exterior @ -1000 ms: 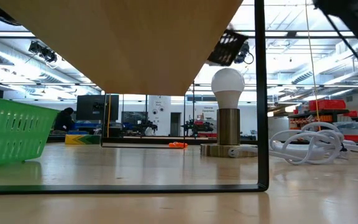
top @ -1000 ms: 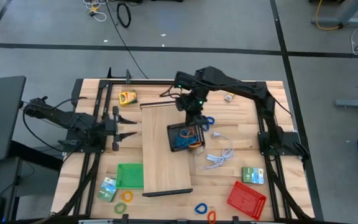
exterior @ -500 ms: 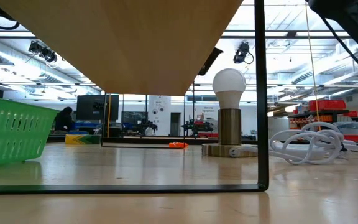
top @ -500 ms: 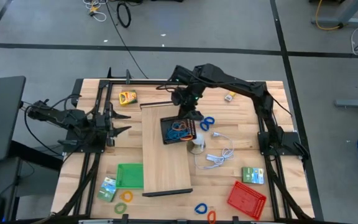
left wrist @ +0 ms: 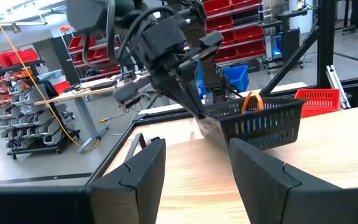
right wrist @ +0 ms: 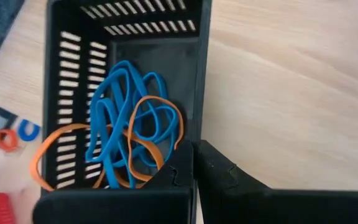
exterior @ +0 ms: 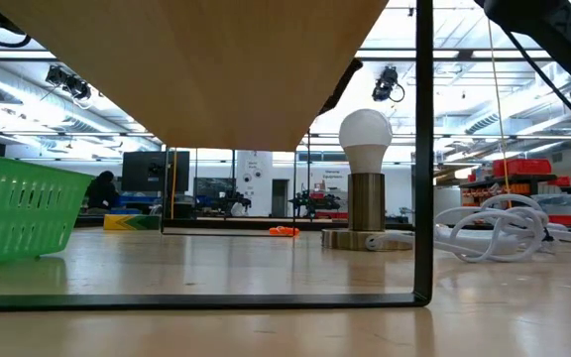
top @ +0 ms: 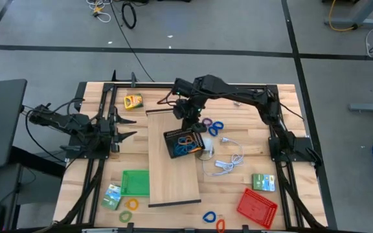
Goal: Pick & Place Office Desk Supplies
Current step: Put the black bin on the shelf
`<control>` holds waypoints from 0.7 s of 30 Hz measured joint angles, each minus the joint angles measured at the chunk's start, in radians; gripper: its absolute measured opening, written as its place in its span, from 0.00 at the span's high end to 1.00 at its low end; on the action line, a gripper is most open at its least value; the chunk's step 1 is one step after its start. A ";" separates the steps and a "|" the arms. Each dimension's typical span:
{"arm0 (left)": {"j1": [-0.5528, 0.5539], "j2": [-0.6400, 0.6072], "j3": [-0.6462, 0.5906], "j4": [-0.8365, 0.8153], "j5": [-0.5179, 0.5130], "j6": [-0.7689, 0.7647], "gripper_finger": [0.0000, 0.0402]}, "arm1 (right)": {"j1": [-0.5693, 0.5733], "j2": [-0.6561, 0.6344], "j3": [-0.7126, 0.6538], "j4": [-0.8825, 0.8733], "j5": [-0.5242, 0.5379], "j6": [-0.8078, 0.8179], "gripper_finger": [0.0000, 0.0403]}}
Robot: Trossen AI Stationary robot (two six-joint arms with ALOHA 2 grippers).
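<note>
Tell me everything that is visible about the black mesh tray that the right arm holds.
The black mesh tray is a small rectangular basket, plastic by its look, with slotted walls and a solid floor. It is over the long pale wooden board and looks tilted in the left wrist view. The right tool is shut on one wall's rim. Inside lie tangled blue bands and orange bands.

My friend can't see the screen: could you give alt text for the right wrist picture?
The right hand is shut on the wall of a black mesh tray over a pale wooden board. Inside the tray lie tangled blue bands and orange bands.
</note>
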 joint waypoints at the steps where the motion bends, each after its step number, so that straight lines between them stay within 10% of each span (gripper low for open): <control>1: 0.000 0.000 0.000 0.000 -0.001 0.001 0.54 | 0.007 -0.001 0.000 0.006 0.021 0.000 0.99; 21: 0.000 0.000 0.000 -0.007 -0.002 0.003 0.54 | 0.092 -0.001 0.000 0.090 0.313 -0.002 0.88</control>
